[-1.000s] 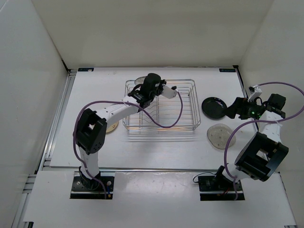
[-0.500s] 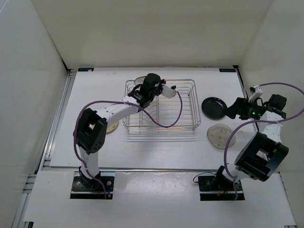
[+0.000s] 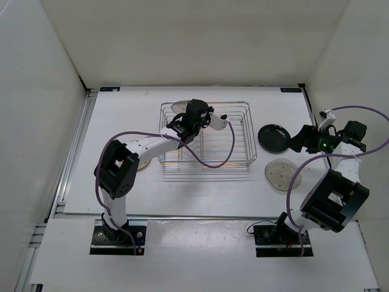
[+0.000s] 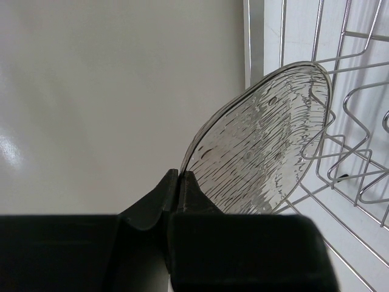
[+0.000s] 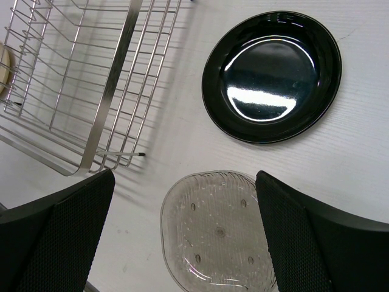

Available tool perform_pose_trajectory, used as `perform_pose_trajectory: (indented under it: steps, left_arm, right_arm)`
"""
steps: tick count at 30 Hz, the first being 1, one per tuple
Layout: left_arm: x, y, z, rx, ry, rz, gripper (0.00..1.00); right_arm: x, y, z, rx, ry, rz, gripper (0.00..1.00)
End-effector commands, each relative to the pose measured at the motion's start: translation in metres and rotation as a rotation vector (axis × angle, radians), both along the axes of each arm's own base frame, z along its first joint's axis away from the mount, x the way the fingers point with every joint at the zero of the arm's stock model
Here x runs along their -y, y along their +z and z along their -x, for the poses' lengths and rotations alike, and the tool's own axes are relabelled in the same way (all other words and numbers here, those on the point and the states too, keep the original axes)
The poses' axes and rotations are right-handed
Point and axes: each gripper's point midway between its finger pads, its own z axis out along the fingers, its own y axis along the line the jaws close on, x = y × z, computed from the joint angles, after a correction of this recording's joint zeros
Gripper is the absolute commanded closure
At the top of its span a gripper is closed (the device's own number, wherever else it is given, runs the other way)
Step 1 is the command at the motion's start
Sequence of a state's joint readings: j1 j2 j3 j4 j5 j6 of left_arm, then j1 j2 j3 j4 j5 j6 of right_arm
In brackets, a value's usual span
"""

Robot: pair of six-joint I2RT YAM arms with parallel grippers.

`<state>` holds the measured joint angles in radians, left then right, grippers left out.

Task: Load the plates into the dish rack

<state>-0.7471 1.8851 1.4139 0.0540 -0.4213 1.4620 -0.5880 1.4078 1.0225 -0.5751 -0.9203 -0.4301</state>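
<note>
My left gripper (image 3: 185, 114) is shut on the rim of a pale translucent grey plate (image 3: 180, 107) and holds it on edge over the back left corner of the silver wire dish rack (image 3: 238, 159). In the left wrist view the plate (image 4: 267, 146) stands tilted next to the rack wires (image 4: 358, 121), its rim pinched between my fingers (image 4: 194, 188). My right gripper (image 3: 296, 141) is open and empty, above the table. Below it lie the glossy black plate (image 5: 271, 76) and the second translucent plate (image 5: 216, 234), right of the rack (image 5: 115, 79). The tan plate (image 3: 144, 163) lies left of the rack, partly under my left arm.
White walls close in the table on three sides. The black plate (image 3: 275, 137) and the translucent plate (image 3: 281, 174) lie between the rack and my right arm. Purple cables loop over the rack's front (image 3: 206, 159).
My left wrist has turned and shifted slightly with the translucent plate at the rack's back left corner. The right arm has not moved.
</note>
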Motion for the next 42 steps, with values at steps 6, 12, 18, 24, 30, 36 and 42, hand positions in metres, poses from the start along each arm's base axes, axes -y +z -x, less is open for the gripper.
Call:
perform_pose_trajectory:
  steps: [6, 12, 18, 24, 30, 36, 42]
  left_arm:
    - [0.011, 0.003, 0.01, -0.03, -0.038, 0.038, 0.89]
    - [0.01, 0.025, 0.009, 0.007, -0.031, 0.067, 0.89]
    - [0.009, 0.05, 0.009, 0.049, -0.026, 0.091, 0.89]
    - [0.009, 0.055, 0.008, 0.056, -0.026, 0.098, 0.89]
    - [0.009, 0.069, 0.006, 0.083, -0.021, 0.108, 0.89]
    - [0.003, 0.086, 0.005, 0.11, -0.014, 0.121, 0.89]
    - [-0.007, 0.071, -0.001, 0.09, 0.013, 0.098, 0.89]
  right_arm:
    - [-0.002, 0.008, 0.001, 0.039, 0.02, 0.002, 0.0]
    - [-0.002, 0.006, 0.0, 0.031, 0.02, -0.003, 0.0]
    - [-0.002, 0.008, 0.001, 0.039, 0.02, 0.002, 0.0]
    - [-0.002, 0.008, 0.001, 0.039, 0.02, 0.002, 0.0]
    - [-0.002, 0.008, 0.001, 0.039, 0.02, 0.002, 0.0]
    - [-0.003, 0.007, 0.0, 0.036, 0.024, -0.009, 0.0]
    - [-0.003, 0.012, 0.0, 0.043, 0.024, -0.004, 0.0]
